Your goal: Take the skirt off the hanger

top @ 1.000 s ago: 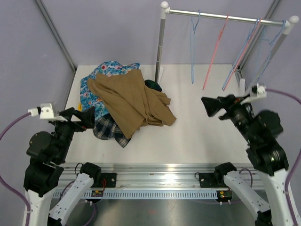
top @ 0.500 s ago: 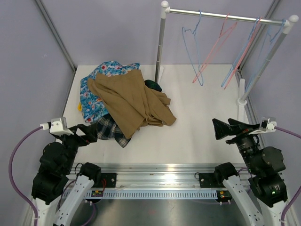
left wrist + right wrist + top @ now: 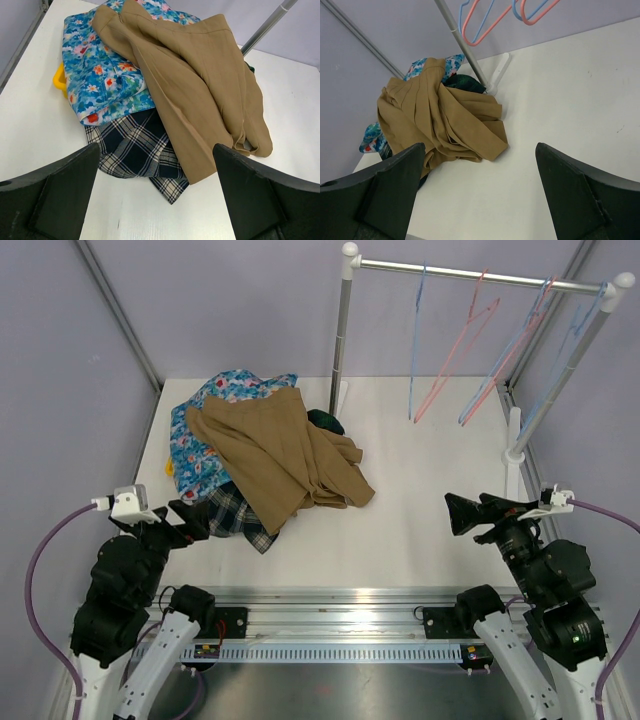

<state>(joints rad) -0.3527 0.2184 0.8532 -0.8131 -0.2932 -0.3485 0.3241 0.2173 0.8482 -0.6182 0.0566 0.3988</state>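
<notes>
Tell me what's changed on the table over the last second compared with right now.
Both arms pulled back toward the near edge. The left tool and right tool now sit closer to their bases, both open and empty. The wire hangers on the rail swung to new angles. The skirt stayed put on top of the clothes pile. Nothing was visibly grabbed or released.

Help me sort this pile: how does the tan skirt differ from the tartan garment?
The skirt is plain tan; the tartan garment is dark checked. The skirt lies on top, spread wide; the tartan garment is mostly buried beneath. Both lie crumpled on the table.
</notes>
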